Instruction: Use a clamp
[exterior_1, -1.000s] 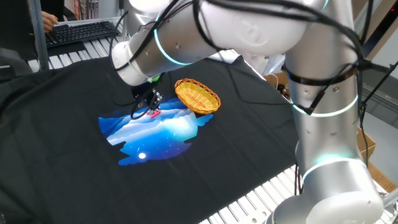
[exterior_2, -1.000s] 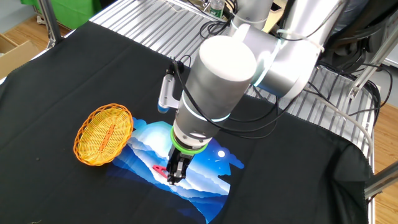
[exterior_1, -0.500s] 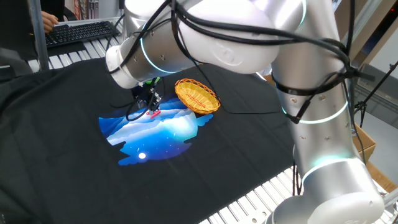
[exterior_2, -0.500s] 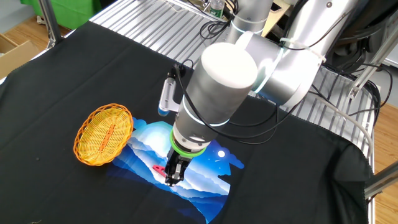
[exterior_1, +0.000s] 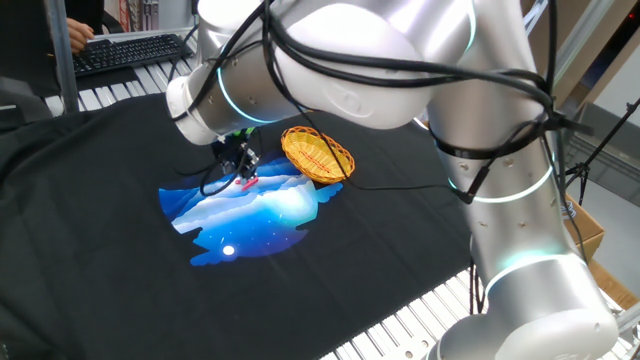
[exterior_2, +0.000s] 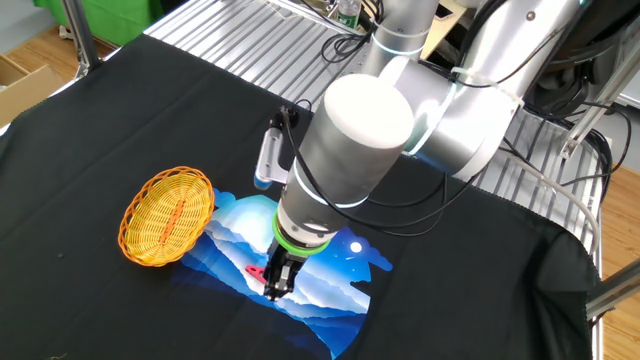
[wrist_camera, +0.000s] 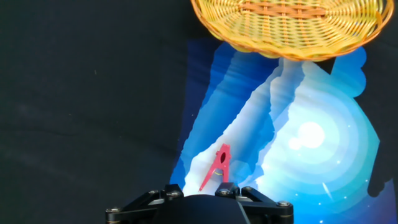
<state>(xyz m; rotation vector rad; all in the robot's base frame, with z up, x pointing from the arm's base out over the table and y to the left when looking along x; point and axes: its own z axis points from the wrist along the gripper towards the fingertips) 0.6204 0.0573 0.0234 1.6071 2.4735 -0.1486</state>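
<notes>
Clamp (wrist_camera: 217, 167) lies flat on the blue print (wrist_camera: 298, 155), right at the gripper (exterior_2: 274, 287) tips.
Hand view: its long axis runs away from the gripper, leaning slightly right, near end just ahead of the fingers; whether the jaws grip it I cannot tell. Basket (wrist_camera: 289, 25) sits beyond on the bench (exterior_2: 120, 120).

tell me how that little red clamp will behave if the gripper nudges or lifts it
The clamp looks small and thin, so probably very light and likely to skid on the printed cloth if pushed. It lies flat, so rolling seems unlikely. Its narrow tapered shape may twist or slip between the gripper fingers unless gripped squarely.
</notes>
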